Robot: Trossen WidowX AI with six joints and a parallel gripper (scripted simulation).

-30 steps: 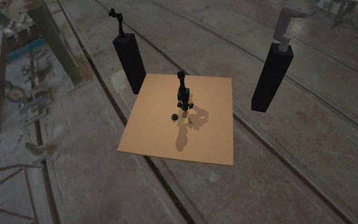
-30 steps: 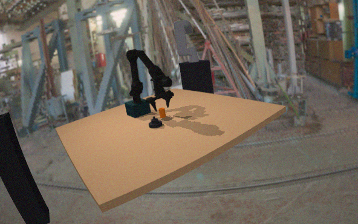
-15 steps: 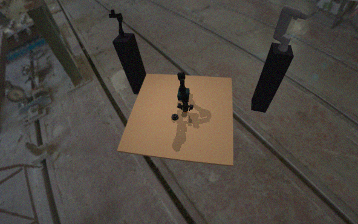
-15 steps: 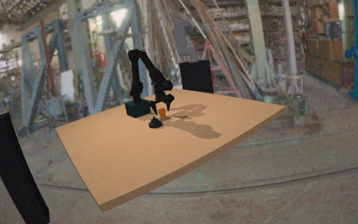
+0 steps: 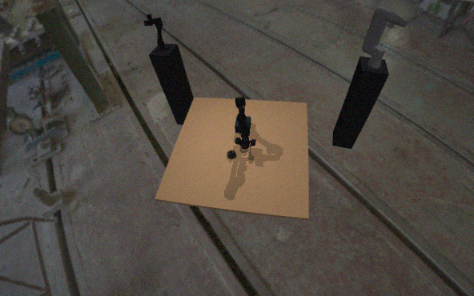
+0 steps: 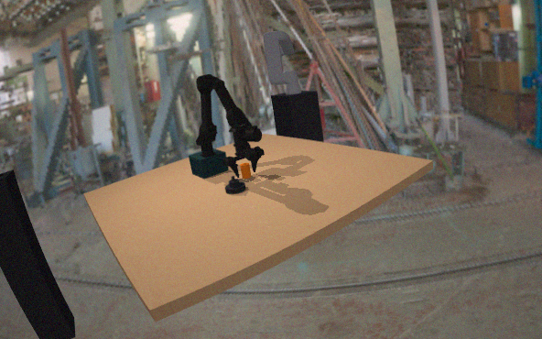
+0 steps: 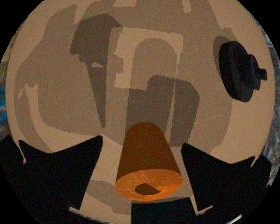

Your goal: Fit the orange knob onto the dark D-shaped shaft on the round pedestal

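Note:
The orange knob (image 6: 245,169) (image 7: 150,155) stands upright on the table; the wrist view shows its top face with the hole. The flat side of the hole is hard to make out. My gripper (image 6: 246,173) (image 7: 144,145) is open, with one fingertip on either side of the knob and a gap on both sides. In the top view the arm hides the knob. The dark round pedestal (image 5: 231,154) (image 6: 234,187) (image 7: 234,72) stands a short way from the knob, at the upper right in the wrist view. Its shaft (image 7: 261,74) points up, with nothing on it.
The wooden table (image 5: 198,180) (image 6: 177,247) carries the arm's teal base block (image 6: 208,164) and the arm's shadows. Two black pillars (image 5: 172,82) (image 5: 360,104) with other arms on top stand beyond the table edges.

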